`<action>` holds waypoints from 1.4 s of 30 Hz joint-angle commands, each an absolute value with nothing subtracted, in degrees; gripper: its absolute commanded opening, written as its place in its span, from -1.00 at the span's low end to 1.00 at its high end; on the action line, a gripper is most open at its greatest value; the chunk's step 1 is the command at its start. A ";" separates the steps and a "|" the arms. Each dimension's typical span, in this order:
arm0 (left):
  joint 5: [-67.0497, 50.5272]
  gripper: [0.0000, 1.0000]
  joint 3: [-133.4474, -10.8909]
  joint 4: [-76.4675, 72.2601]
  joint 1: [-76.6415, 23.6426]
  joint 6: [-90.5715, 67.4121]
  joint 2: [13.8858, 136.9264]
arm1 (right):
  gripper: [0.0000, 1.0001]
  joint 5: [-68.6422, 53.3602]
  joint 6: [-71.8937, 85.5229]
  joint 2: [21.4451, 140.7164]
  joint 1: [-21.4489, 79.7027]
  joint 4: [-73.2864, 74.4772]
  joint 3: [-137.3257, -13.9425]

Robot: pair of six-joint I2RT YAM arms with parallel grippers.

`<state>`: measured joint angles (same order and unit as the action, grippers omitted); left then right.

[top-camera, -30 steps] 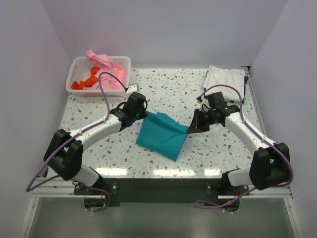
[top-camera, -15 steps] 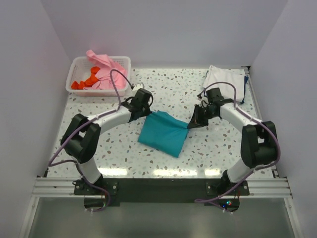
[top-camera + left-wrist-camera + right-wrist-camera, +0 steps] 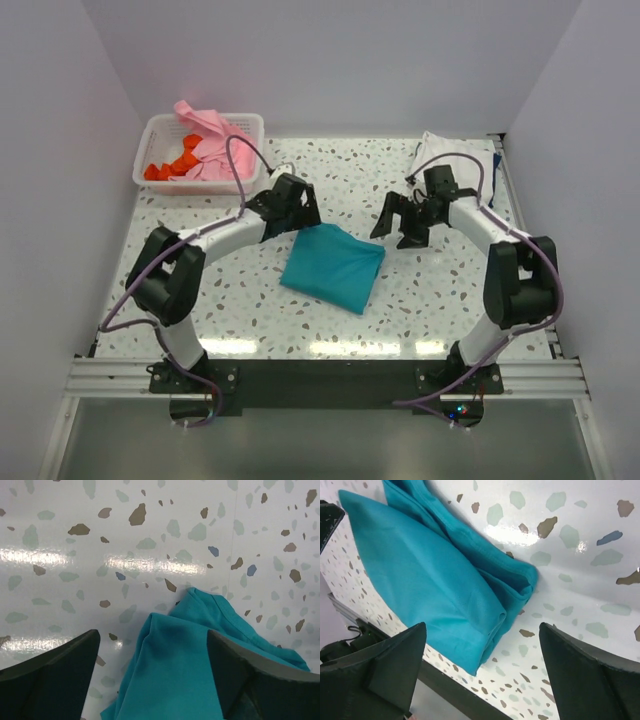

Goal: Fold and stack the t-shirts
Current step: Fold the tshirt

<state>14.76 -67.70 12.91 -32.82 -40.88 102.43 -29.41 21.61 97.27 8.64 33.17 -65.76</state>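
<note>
A teal t-shirt (image 3: 333,265) lies folded on the speckled table, mid-front. My left gripper (image 3: 302,212) hovers open just above its far left corner, apart from the cloth. The left wrist view shows that teal t-shirt (image 3: 200,670) below and between the spread fingers of the left gripper (image 3: 152,640). Off the shirt's far right corner my right gripper (image 3: 397,232) is open too. From the right wrist, the teal t-shirt (image 3: 420,565) rests flat in layers, and the right gripper (image 3: 482,630) holds nothing. A folded white t-shirt (image 3: 455,155) sits at the back right.
A white slatted basket (image 3: 160,125) stands at the back left, holding a pink t-shirt (image 3: 205,125) and an orange-red t-shirt (image 3: 170,165). A dark blue edge (image 3: 496,165) shows beside the white shirt. The table's front edge (image 3: 470,700) runs close in front of the teal shirt.
Both grippers have opened and let go of the teal shirt's far edge. The raised edge has dropped flat onto the table. Both grippers have pulled back a little toward the rear.
</note>
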 commanded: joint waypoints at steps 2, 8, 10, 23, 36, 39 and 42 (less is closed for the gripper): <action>13.36 1.00 -67.15 10.63 -32.43 -39.99 95.20 | 0.98 -28.74 21.18 89.22 8.79 34.54 -66.89; 7.92 1.00 -59.34 6.35 -33.83 -40.69 86.23 | 0.98 -33.93 25.82 79.65 13.43 27.44 -59.43; 1.98 1.00 -56.61 3.71 -34.62 -39.56 84.99 | 0.97 -33.23 27.59 79.02 15.46 25.50 -58.36; -9.32 1.00 -49.39 -7.38 -37.79 -38.67 92.01 | 0.98 -23.58 28.39 94.64 19.07 18.45 -61.59; -5.36 1.00 -45.10 -4.83 -38.76 -39.63 94.14 | 0.98 -16.17 24.26 107.22 18.63 21.97 -66.18; -4.66 1.00 -42.10 -5.98 -40.77 -41.82 92.03 | 0.98 -15.73 23.29 107.75 18.55 23.20 -67.93; -1.33 1.00 -41.57 -4.05 -43.24 -43.50 89.13 | 0.97 -15.91 20.75 106.97 18.55 25.92 -71.09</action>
<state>-5.08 -43.11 -6.72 -41.45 -41.34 91.85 -20.32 25.28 106.48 18.96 23.00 -68.25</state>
